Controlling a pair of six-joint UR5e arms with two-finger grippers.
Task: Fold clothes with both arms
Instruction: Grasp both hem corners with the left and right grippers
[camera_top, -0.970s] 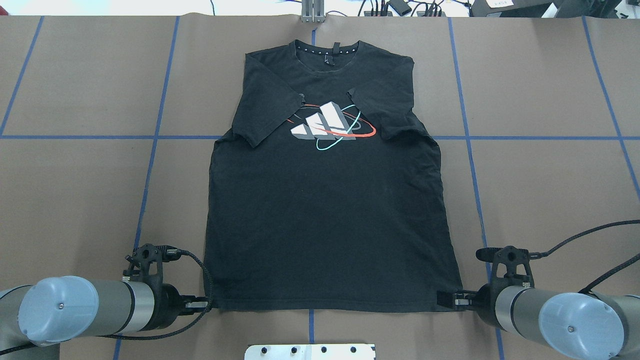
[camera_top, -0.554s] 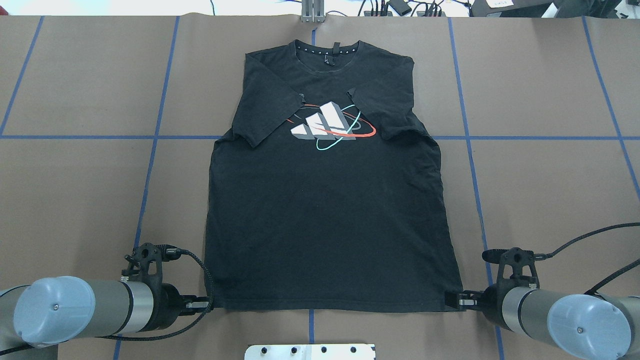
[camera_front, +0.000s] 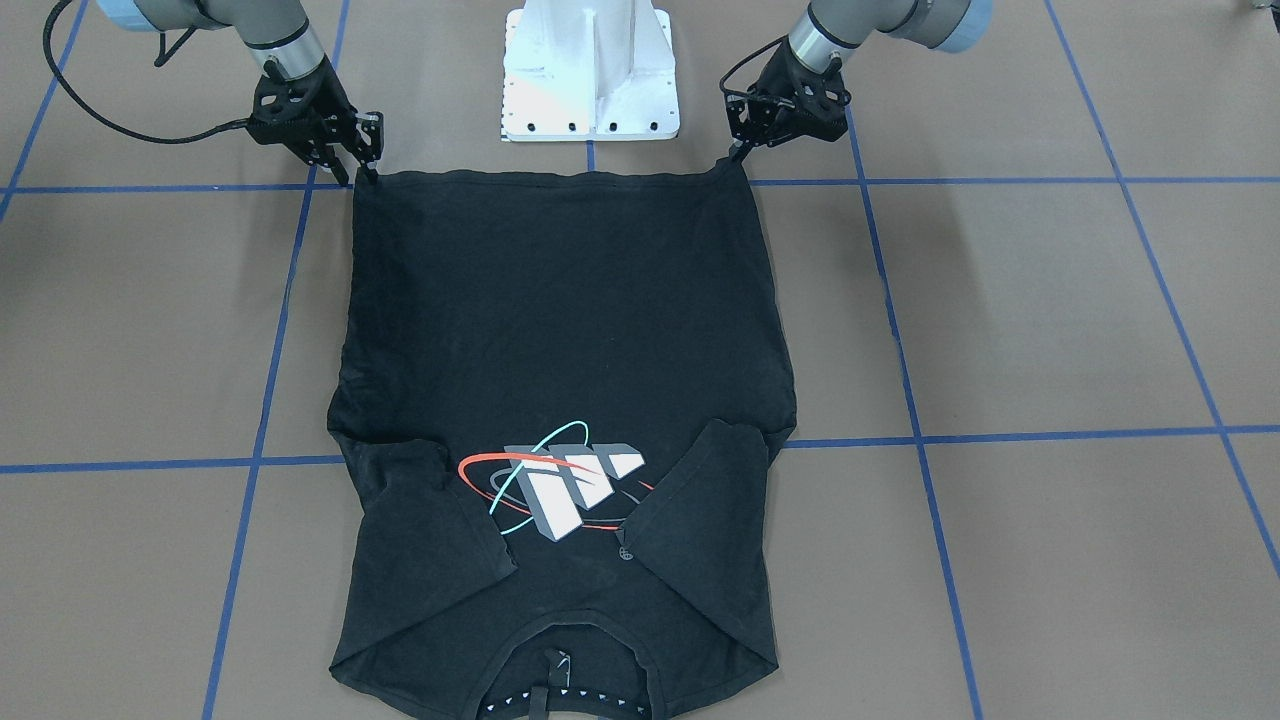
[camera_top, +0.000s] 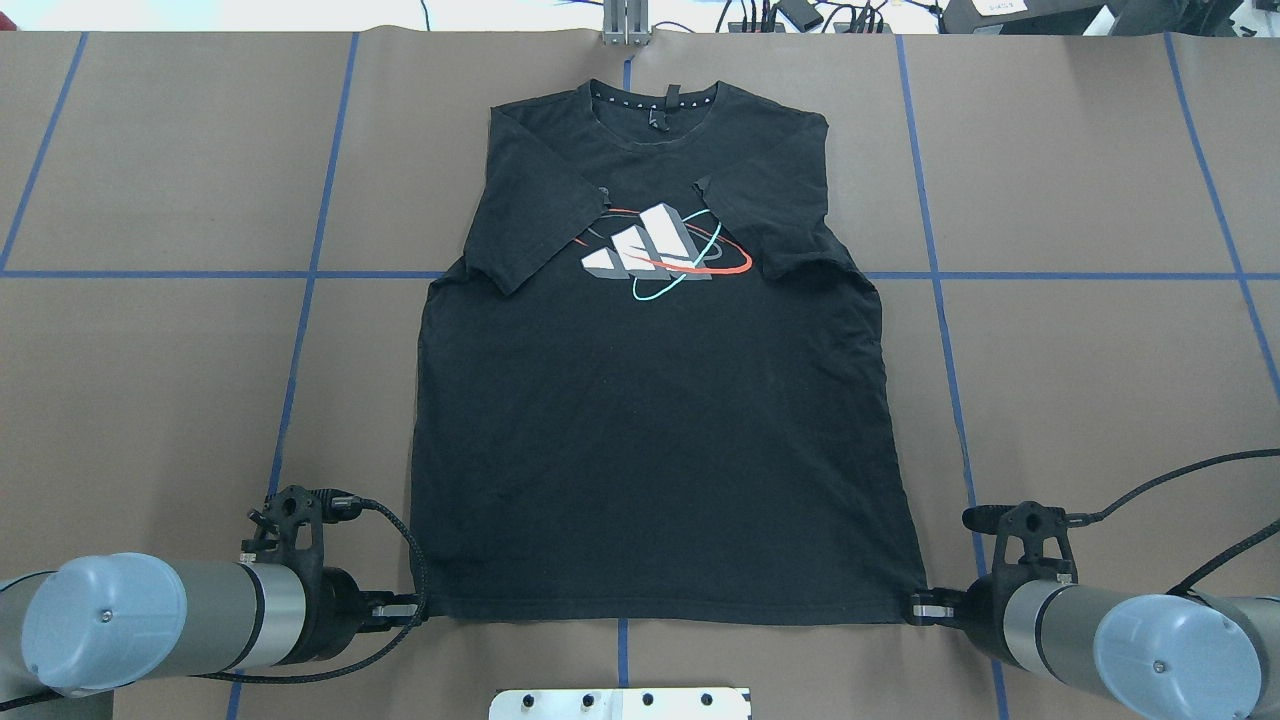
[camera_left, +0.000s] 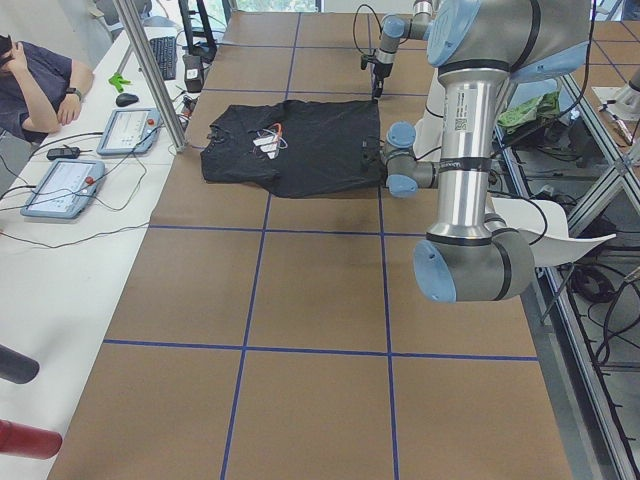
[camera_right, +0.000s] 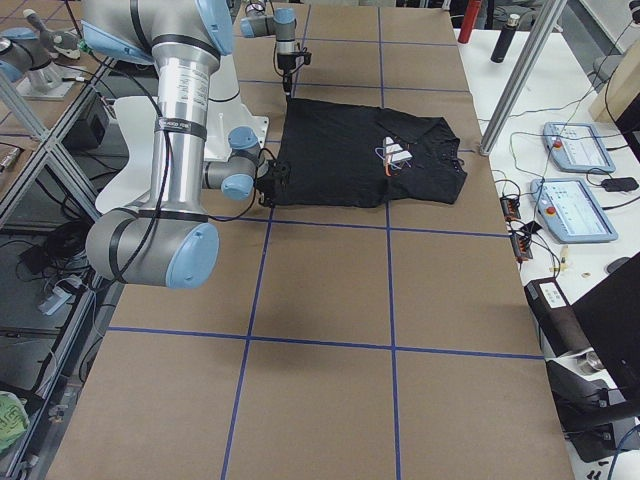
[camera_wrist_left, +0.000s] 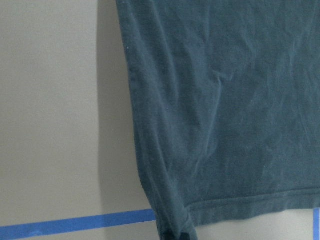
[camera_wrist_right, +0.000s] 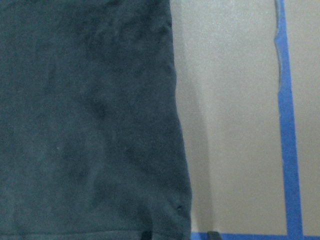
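Jaws of the left arm (camera_top: 395, 608) pinch the shirt's (camera_top: 650, 420) hem corner at 7 o'clock; jaws of the right arm (camera_top: 925, 607) are closing on the corner at 5 o'clock. Shirt lies flat on the table (camera_top: 1080, 380), long axis from 6 to 12, collar toward 12, sleeves folded inward.

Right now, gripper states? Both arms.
Left gripper: shut on the black T-shirt, at a hem corner.
Right gripper: closing on the other hem corner.
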